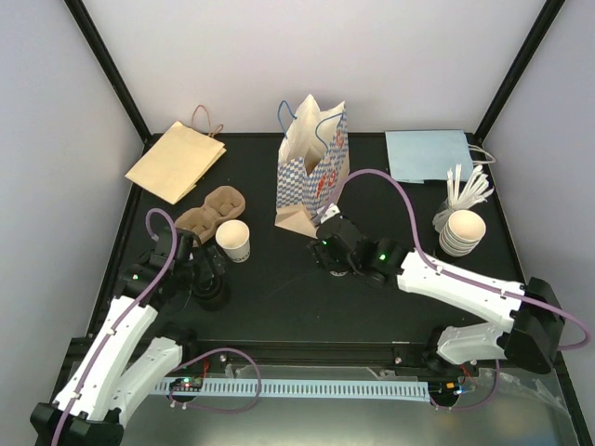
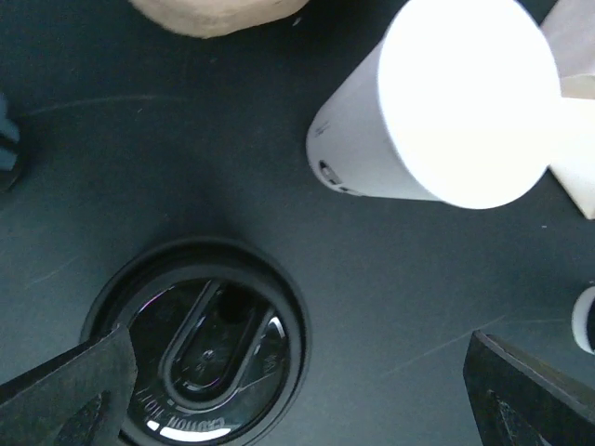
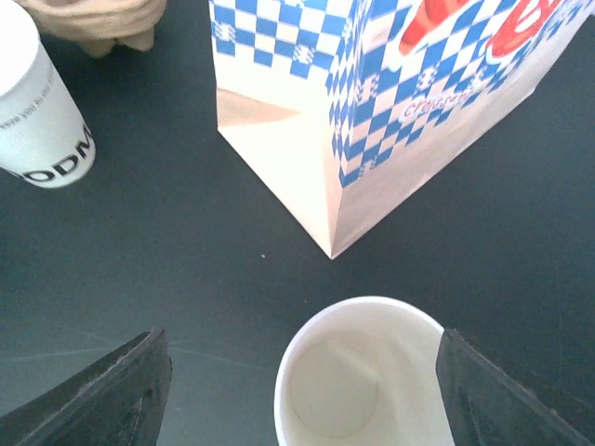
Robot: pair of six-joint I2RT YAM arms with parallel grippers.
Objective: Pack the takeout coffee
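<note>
white paper cup (image 3: 358, 372) stands upright within the right gripper (image 3: 302, 395), jaws parted.

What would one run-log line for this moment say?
left jaws: open, above black lid | right jaws: open, either side of empty white cup | cup near checkered bag, not packed

White cup (image 3: 42, 121): large black letters "ODM", start cut off; small print above was illegible. Blue-check bag (image 3: 372, 102): small blue "Crois…" plus big red letters, partly out of frame. Black lid (image 2: 200, 348): embossed "…ION HOT", approx.
</note>
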